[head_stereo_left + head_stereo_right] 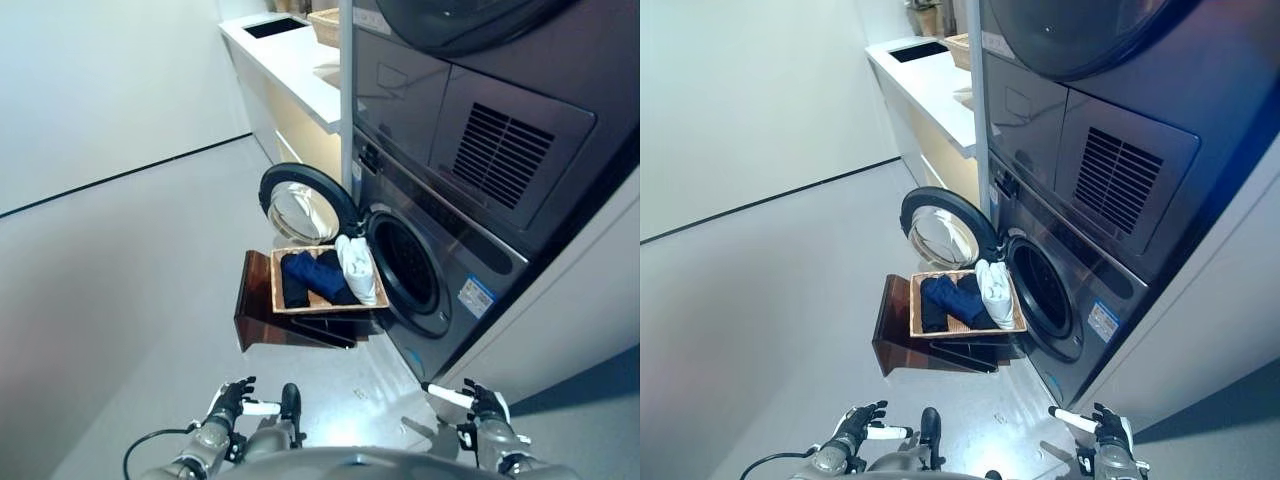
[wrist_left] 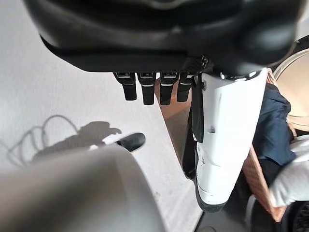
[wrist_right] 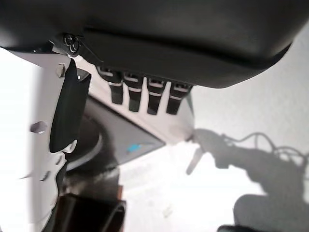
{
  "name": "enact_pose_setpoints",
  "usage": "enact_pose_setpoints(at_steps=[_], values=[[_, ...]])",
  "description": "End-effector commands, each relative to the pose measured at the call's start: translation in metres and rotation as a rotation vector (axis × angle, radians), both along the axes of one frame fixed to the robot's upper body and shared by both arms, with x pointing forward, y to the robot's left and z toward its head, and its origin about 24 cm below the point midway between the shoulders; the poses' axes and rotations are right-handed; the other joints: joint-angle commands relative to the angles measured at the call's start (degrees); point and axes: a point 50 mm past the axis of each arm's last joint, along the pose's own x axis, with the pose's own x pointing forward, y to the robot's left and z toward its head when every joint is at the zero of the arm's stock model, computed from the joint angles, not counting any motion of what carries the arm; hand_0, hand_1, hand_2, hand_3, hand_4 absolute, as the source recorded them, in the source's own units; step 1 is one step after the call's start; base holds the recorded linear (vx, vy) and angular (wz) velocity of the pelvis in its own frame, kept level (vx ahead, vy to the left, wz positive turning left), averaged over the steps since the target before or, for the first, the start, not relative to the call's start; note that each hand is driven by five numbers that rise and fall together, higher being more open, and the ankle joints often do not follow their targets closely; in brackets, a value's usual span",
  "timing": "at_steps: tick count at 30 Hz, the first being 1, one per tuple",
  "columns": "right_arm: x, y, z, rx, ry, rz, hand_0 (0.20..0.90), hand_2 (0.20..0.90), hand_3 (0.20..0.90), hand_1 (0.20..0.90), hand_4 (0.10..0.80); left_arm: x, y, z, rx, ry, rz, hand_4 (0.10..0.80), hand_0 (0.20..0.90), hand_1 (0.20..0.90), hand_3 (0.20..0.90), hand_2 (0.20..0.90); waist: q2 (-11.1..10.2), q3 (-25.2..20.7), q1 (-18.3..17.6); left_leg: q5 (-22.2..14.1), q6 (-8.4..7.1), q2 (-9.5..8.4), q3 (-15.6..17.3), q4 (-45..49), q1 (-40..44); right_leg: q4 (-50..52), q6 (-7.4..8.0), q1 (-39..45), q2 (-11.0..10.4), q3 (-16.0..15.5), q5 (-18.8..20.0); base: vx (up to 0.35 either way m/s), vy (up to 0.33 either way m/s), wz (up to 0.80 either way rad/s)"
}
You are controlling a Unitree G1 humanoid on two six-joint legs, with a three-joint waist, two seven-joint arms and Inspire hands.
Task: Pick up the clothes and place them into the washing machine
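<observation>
Navy and white clothes (image 1: 328, 275) heaped in your basket (image 1: 277, 290), well beyond both hands (image 1: 228, 402) (image 1: 487, 407); fingers relaxed, empty.

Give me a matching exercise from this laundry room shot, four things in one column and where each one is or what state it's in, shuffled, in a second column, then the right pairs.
Things:
1. washer door
2. dark blue clothes
3. white garment
4. wicker basket

Places or states:
A. draped over the basket's edge nearest the drum opening
B. swung open, away from the drum
C. resting on a dark wooden stand in front of the washer
D. lying inside the basket, on the side away from the drum

Pairs: 1-B, 2-D, 3-A, 4-C
</observation>
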Motion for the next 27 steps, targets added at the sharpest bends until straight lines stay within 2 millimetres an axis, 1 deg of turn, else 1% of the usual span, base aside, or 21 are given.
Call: enact_pose_setpoints(at_steps=[1,3,5,7,8,9,10,11,13,14,15,16,17,19,20,21,22,24,25,26,27], values=[[0.034,0.006,0.013,0.041,-0.184,-0.019,0.9,0.9,0.9,0.9,0.8,0.007,0.024,0.008,0.069,-0.058,-0.006,0.8,0.9,0.9,0.9,0.9,-4.0,-3.7,1.6,1.1,6.12,-3.57,1.0,4.8,-2.5,4.9,8.28,5.2,-6.4,3.7,-7.5,0.474,0.218,-0.42],[0.034,0.009,0.012,0.059,-0.185,-0.016,0.9,0.9,0.9,0.9,0.8,0.006,0.031,0.009,0.085,-0.056,-0.003,0.8,0.9,0.9,0.9,0.9,-4.9,-4.2,2.2,-1.4,7.68,-4.56,1.6,6.3,-1.7,12.4,9.65,3.0,-7.4,3.8,-6.7,0.306,0.134,-0.24],[0.038,0.012,0.013,0.073,-0.203,-0.017,0.9,0.9,0.9,0.9,0.8,0.011,0.037,0.012,0.098,-0.078,0.008,0.8,0.9,0.9,0.9,0.9,-5.2,-3.7,2.0,-3.4,9.07,-5.55,1.3,7.3,-0.1,22.9,12.11,-2.3,-7.4,4.1,-0.2,0.205,0.114,-0.19],[0.048,0.012,0.019,0.076,-0.248,-0.013,0.9,0.9,0.9,0.9,0.8,0.026,0.041,0.021,0.106,-0.159,0.016,0.8,0.9,0.9,0.9,0.9,-4.6,-2.0,1.2,-4.4,10.09,-5.52,0.0,7.1,2.4,33.1,13.58,-7.8,-6.1,3.6,5.2,0.117,0.102,0.08],[0.048,0.012,0.019,0.076,-0.248,-0.013,0.9,0.9,0.9,0.9,0.8,0.026,0.041,0.021,0.106,-0.159,0.017,0.8,0.9,0.9,0.9,0.9,-4.7,-1.9,1.1,-4.4,10.09,-5.59,0.0,7.1,2.4,33.3,13.58,-7.9,-6.1,3.6,5.1,0.15,0.12,0.24],[0.057,0.015,0.023,0.081,-0.293,-0.004,0.9,0.9,0.9,0.9,0.8,0.046,0.045,0.034,0.099,-0.274,0.044,0.8,0.9,0.9,0.9,0.9,-3.2,-0.2,0.3,-4.8,10.46,-4.84,-1.6,7.3,4.1,39.6,13.41,-12.9,-3.4,2.2,5.0,0.182,0.093,0.21],[0.06,0.016,0.025,0.083,-0.312,-0.005,0.9,0.9,0.9,0.9,0.8,0.051,0.048,0.038,0.1,-0.307,0.055,0.8,0.9,0.9,0.9,0.9,-2.9,0.1,0.2,-5.0,10.47,-4.59,-1.8,7.1,4.9,39.6,12.46,-14.6,-4.5,-0.1,3.7,0.187,0.092,0.3],[0.06,0.017,0.025,0.083,-0.312,-0.005,0.9,0.9,0.9,0.9,0.8,0.051,0.048,0.038,0.101,-0.306,0.055,0.8,0.9,0.9,0.9,0.9,-3.1,0.2,0.0,-5.1,10.47,-4.82,-2.0,7.1,5.1,39.9,12.44,-14.4,-4.8,-0.3,3.4,0.174,0.04,0.36],[0.061,0.016,0.026,0.075,-0.312,-0.004,0.9,0.9,0.9,0.9,0.8,0.059,0.049,0.045,0.095,-0.357,0.069,0.8,0.9,0.9,0.9,0.9,-2.8,-0.1,-0.3,-5.7,9.65,-4.59,-2.5,5.3,7.5,32.0,10.57,-16.3,-7.6,-5.7,-1.0,0.333,-0.033,0.33],[0.065,0.017,0.027,0.072,-0.309,0.0,0.9,0.9,0.9,0.9,0.8,0.063,0.049,0.046,0.085,-0.37,0.097,0.8,0.9,0.9,0.9,0.9,-3.4,-0.1,-0.4,-6.7,8.75,-4.93,-2.8,4.4,9.2,20.8,10.49,-17.9,-10.0,-9.7,-1.1,0.419,-0.138,0.25],[0.068,0.019,0.028,0.07,-0.315,0.006,0.9,0.9,0.9,0.9,0.8,0.066,0.05,0.048,0.085,-0.384,0.113,0.8,0.9,0.9,0.9,0.9,-4.0,0.0,-0.7,-7.3,8.18,-4.95,-2.8,3.9,10.2,15.0,11.03,-17.6,-11.3,-11.1,0.4,0.368,-0.17,0.31],[0.07,0.018,0.029,0.063,-0.312,0.01,0.9,0.9,0.9,0.9,0.8,0.071,0.05,0.05,0.089,-0.403,0.116,0.8,0.9,0.9,0.9,0.9,-4.6,0.0,-0.8,-8.1,7.64,-4.95,-2.8,3.3,11.2,9.8,11.78,-17.0,-12.3,-11.7,2.1,0.193,-0.103,0.18],[0.07,0.018,0.029,0.063,-0.312,0.01,0.9,0.9,0.9,0.9,0.8,0.071,0.05,0.05,0.089,-0.403,0.116,0.8,0.9,0.9,0.9,0.9,-4.5,0.2,-0.9,-8.2,7.62,-4.82,-2.9,3.3,11.5,9.3,11.77,-16.5,-12.1,-11.9,2.3,0.146,-0.086,0.16],[0.066,0.019,0.026,0.063,-0.294,0.005,0.9,0.9,0.9,0.9,0.8,0.066,0.054,0.048,0.096,-0.382,0.144,0.8,0.9,0.9,0.9,0.9,-5.8,-0.2,-1.0,-8.7,7.41,-5.01,-3.9,2.9,12.4,8.5,12.11,-15.0,-11.6,-7.2,3.1,0.189,-0.121,0.38],[0.061,0.018,0.024,0.059,-0.283,-0.002,0.9,0.9,0.9,0.9,0.8,0.059,0.057,0.045,0.073,-0.38,0.235,0.8,0.9,0.9,0.9,0.9,-6.7,-1.5,0.0,-9.1,6.93,-4.48,-3.9,2.4,13.0,7.1,11.93,-13.1,-11.9,-8.4,3.5,0.21,-0.144,0.67],[0.061,0.018,0.024,0.059,-0.282,-0.002,0.9,0.9,0.9,0.9,0.8,0.059,0.057,0.045,0.073,-0.379,0.235,0.8,0.9,0.9,0.9,0.9,-6.6,-1.5,0.0,-9.1,6.92,-4.46,-4.0,2.3,13.1,7.0,11.93,-13.0,-11.9,-8.5,3.5,0.302,-0.221,0.66],[0.057,0.015,0.022,0.048,-0.267,-0.005,0.9,0.9,0.9,0.9,0.8,0.049,0.056,0.04,0.054,-0.351,0.265,0.8,0.9,0.9,0.9,0.9,-7.1,-2.9,0.5,-9.7,6.3,-4.09,-4.2,2.6,12.9,5.2,11.73,-10.4,-11.8,-10.1,3.1,0.212,-0.178,0.46],[0.053,0.013,0.021,0.043,-0.253,0.0,0.9,0.9,0.9,0.9,0.8,0.045,0.057,0.038,0.049,-0.338,0.27,0.8,0.9,0.9,0.9,0.9,-7.6,-2.9,0.3,-11.0,5.51,-4.19,-4.5,7.4,11.1,4.6,11.25,-9.3,-11.7,-10.1,2.5,0.129,-0.155,0.44],[0.053,0.009,0.023,0.029,-0.255,-0.011,0.9,0.9,0.9,0.9,0.8,0.045,0.057,0.038,0.05,-0.331,0.265,0.8,0.9,0.9,0.9,0.9,-8.2,-1.5,0.5,-9.1,2.97,-4.28,-3.7,17.8,5.6,3.6,10.13,-7.1,-11.8,-11.0,1.5,-0.089,-0.1,0.53],[0.053,0.006,0.024,0.025,-0.259,-0.02,0.9,0.9,0.9,0.9,0.8,0.051,0.056,0.04,0.049,-0.348,0.264,0.8,0.9,0.9,0.9,0.9,-8.4,0.0,0.8,-6.0,1.18,-3.97,-3.0,23.5,1.1,3.6,9.44,-6.3,-12.1,-11.8,1.2,-0.127,-0.124,0.7],[0.06,0.004,0.028,0.021,-0.281,-0.021,0.9,0.9,0.9,0.9,0.8,0.054,0.057,0.042,0.057,-0.358,0.267,0.8,0.9,0.9,0.9,0.9,-8.3,1.0,1.2,-5.5,0.6,-4.57,-4.1,25.5,-1.0,4.0,9.0,-6.4,-11.9,-12.0,1.2,-0.124,-0.069,0.8]])
